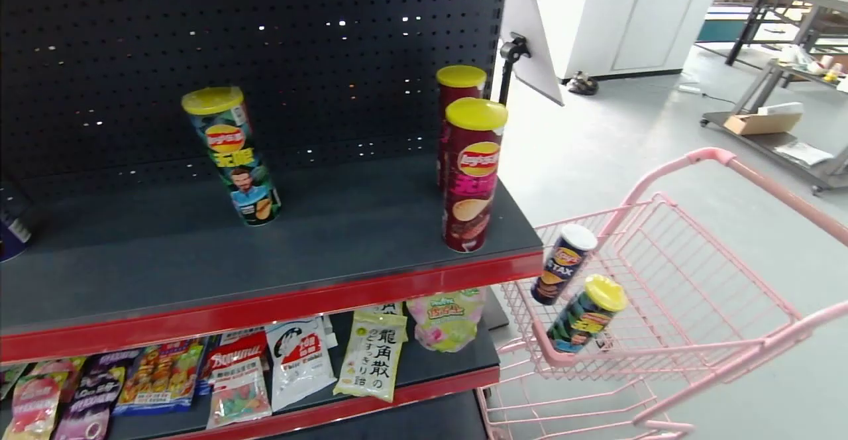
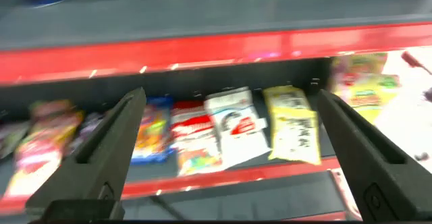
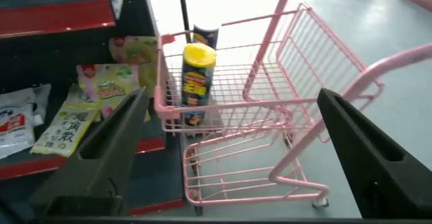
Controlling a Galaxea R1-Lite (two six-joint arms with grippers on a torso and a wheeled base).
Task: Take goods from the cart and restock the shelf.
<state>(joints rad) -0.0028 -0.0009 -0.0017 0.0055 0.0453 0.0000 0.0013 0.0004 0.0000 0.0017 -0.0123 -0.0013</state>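
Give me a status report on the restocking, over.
Left gripper open, empty. Right gripper open, empty, facing the cart. Yellow-lidded can and white-lidded can in cart, untouched. Path to them clear.

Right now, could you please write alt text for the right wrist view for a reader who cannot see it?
The right gripper, fingers open, frames a pink cart holding a yellow-lidded can and a dark can. Beside the cart, snack bags lie on a shelf.
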